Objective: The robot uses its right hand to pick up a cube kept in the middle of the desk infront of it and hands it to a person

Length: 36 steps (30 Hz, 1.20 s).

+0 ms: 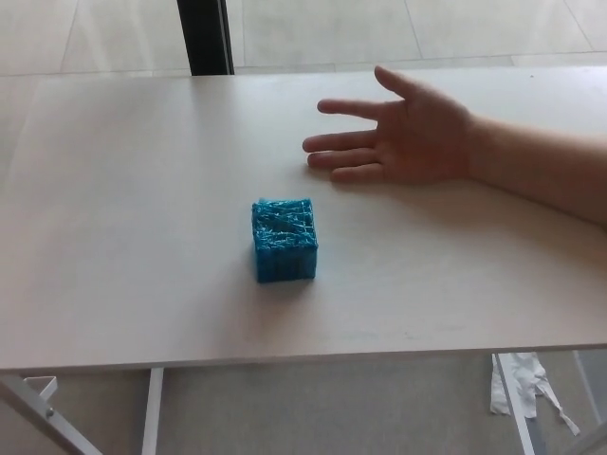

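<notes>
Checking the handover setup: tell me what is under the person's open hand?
Only bare white desk shows around the person's hand, open palm up. The patch beneath it is covered. The blue cube sits apart, nearer the robot.

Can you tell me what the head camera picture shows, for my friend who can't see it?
A small blue cube sits in the middle of a pale desk. A person's open hand, palm up, reaches in from the right, behind the cube and not touching it. No robot hand is in view.
</notes>
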Tool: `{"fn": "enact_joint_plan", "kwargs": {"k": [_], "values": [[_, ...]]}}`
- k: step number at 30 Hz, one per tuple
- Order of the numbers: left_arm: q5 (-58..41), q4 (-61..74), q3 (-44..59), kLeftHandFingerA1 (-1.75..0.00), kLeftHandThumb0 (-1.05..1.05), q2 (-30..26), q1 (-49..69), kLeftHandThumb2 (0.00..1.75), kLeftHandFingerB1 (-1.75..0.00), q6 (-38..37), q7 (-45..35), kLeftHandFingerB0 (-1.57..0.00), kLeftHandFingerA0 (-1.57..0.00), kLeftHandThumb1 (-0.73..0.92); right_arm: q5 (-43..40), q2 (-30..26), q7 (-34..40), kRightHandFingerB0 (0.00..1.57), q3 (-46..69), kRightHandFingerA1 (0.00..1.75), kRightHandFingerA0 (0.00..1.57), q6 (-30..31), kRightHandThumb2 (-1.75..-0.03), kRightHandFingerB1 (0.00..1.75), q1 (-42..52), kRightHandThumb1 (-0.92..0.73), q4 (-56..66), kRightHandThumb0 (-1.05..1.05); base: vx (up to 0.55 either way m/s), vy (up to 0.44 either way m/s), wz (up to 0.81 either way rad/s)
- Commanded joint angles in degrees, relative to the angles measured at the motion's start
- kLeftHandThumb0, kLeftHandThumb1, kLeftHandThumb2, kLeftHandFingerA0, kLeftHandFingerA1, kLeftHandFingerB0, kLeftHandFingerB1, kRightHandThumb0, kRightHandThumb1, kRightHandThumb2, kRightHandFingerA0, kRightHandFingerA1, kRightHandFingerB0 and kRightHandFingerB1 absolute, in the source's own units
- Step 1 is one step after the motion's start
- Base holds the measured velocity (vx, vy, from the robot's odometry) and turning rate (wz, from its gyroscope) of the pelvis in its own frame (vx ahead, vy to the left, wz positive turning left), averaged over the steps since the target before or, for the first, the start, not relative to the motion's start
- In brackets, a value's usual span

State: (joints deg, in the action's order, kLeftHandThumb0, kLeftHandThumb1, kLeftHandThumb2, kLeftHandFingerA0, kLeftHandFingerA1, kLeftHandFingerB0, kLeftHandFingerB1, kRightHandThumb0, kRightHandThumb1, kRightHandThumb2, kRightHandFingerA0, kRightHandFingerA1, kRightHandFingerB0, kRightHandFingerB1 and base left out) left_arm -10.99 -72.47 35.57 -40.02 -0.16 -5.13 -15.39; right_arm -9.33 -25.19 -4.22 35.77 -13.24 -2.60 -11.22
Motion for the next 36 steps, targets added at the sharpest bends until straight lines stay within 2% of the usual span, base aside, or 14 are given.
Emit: {"fn": "enact_joint_plan", "kwargs": {"k": [1, 2, 12, 13, 17, 22, 23, 25, 26, 28, 29, 32, 33, 36], "values": [[-4.2, -0.2, 2.1, -0.59, -0.69, 0.0, -1.3, 0.58, -0.4, 1.5, -0.8, -0.49, -0.62, 0.58, -2.6, -4.4, 1.3, 0.28, -7.8, 0.46, 0.38, 14.8, -0.59, 0.3, -13.1, -0.61, 23.3, -0.69, 0.0, 0.0, 0.0], [-4.1, -0.1, 2.0, -0.59, -0.67, 0.1, -1.3, 0.58, -0.4, 1.5, -0.8, -0.49, -0.61, 0.58, -1.9, -4.6, 0.5, 0.19, -9.3, 0.55, 0.3, 15.6, -0.87, 0.43, -14.5, -0.49, 23.9, -0.7, 0.0, 0.0, 0.0], [-2.9, -0.5, 0.4, -0.6, -0.64, 0.9, -1.0, 0.57, -0.42, 1.8, 0.0, -0.51, -0.68, 0.57, 7.9, 2.0, -4.3, 0.29, -31.5, 0.51, 0.3, 20.6, -0.59, 0.34, -27.8, -0.59, 19.5, -0.75, 0.0, 0.0, 0.0], [-2.8, -0.5, 0.1, -0.64, -0.64, 1.0, -0.9, 0.85, -0.53, 1.9, -0.7, -0.42, -0.57, 0.44, 9.8, 3.9, -4.5, 0.28, -35.7, 0.53, 0.32, 21.8, -0.59, 0.33, -29.3, -0.57, 19.3, -0.71, 0.0, 0.0, 0.0], [-2.8, -0.2, -0.3, -0.65, -0.66, 1.1, -0.6, 0.86, -0.53, 1.5, -2.1, -0.43, -0.55, 0.42, 14.9, 5.5, -5.4, 0.28, -42.7, 0.51, 0.33, 19.5, -0.6, 0.32, -32.4, -0.61, 13.6, -0.8, 0.0, 0.0, 0.0], [-2.7, 0.1, -0.8, -0.59, -0.61, 1.2, -0.4, 0.56, -0.43, 1.8, -1.9, -0.53, -0.58, 0.56, 18.5, 6.5, -8.4, 0.18, -51.2, 0.6, 0.25, 22.1, -0.89, 0.45, -36.1, -0.49, 9.8, -0.79, 0.0, 0.0, 0.0], [-2.8, -0.1, -0.7, -0.58, -0.62, 1.4, -0.4, 0.57, -0.42, 1.7, -1.9, -0.49, -0.57, 0.56, 19.2, 7.0, -9.4, 0.25, -53.5, 0.5, 0.24, 22.3, -0.6, 0.32, -37.2, -0.63, 7.9, -0.81, 0.0, 0.0, 0.0], [-2.9, -0.2, -0.6, -0.58, -0.62, 1.5, -0.3, 0.57, -0.42, 1.6, -1.7, -0.49, -0.57, 0.55, 19.5, 7.6, -9.6, 0.27, -55.1, 0.51, 0.26, 22.1, -0.6, 0.32, -37.9, -0.63, 6.3, -0.82, 0.0, 0.0, 0.0], [-2.8, -0.1, -0.8, -0.66, -0.65, 1.6, -0.1, 0.85, -0.54, 1.3, -1.7, -0.42, -0.53, 0.42, 20.6, 8.2, -8.9, 0.28, -56.6, 0.53, 0.27, 20.7, -0.6, 0.33, -38.5, -0.63, 4.4, -0.83, 0.0, 0.0, 0.0], [-3.7, -0.3, -0.1, -0.59, -0.65, 1.6, 0.2, 0.57, -0.42, 1.7, -2.5, -0.51, -0.58, 0.54, 22.1, 9.8, -8.8, 0.28, -59.5, 0.57, 0.26, 19.4, -0.6, 0.36, -40.1, -0.62, -0.2, -0.82, 0.0, 0.0, 0.0], [-3.5, -0.3, -0.2, -0.66, -0.68, 1.6, 0.2, 0.85, -0.53, 1.6, -2.2, -0.44, -0.56, 0.41, 22.7, 10.1, -8.5, 0.28, -60.4, 0.58, 0.27, 18.9, -0.6, 0.36, -40.6, -0.62, -1.7, -0.83, 0.0, 0.0, 0.0], [-3.6, -0.4, -0.2, -0.67, -0.67, 1.7, 0.3, 0.85, -0.54, 1.4, -2.2, -0.45, -0.56, 0.41, 23.6, 10.4, -8.0, 0.28, -61.8, 0.58, 0.26, 18.0, -0.6, 0.37, -41.7, -0.62, -4.4, -0.83, 0.0, 0.0, 0.0], [-3.9, -0.4, 0.0, -0.6, -0.66, 1.6, 0.2, 0.57, -0.43, 1.9, -2.3, -0.52, -0.56, 0.53, 25.1, 10.0, -9.4, 0.26, -63.6, 0.5, 0.25, 20.1, -0.6, 0.32, -42.6, -0.63, -4.9, -0.82, 0.0, 0.0, 0.0], [-3.8, -0.2, -0.3, -0.6, -0.66, 1.5, 0.1, 0.56, -0.43, 2.0, -1.9, -0.52, -0.58, 0.53, 26.7, 11.0, -8.2, 0.27, -65.3, 0.52, 0.28, 19.1, -0.6, 0.34, -43.6, -0.63, -8.1, -0.79, 0.0, 0.0, 0.0]]}}
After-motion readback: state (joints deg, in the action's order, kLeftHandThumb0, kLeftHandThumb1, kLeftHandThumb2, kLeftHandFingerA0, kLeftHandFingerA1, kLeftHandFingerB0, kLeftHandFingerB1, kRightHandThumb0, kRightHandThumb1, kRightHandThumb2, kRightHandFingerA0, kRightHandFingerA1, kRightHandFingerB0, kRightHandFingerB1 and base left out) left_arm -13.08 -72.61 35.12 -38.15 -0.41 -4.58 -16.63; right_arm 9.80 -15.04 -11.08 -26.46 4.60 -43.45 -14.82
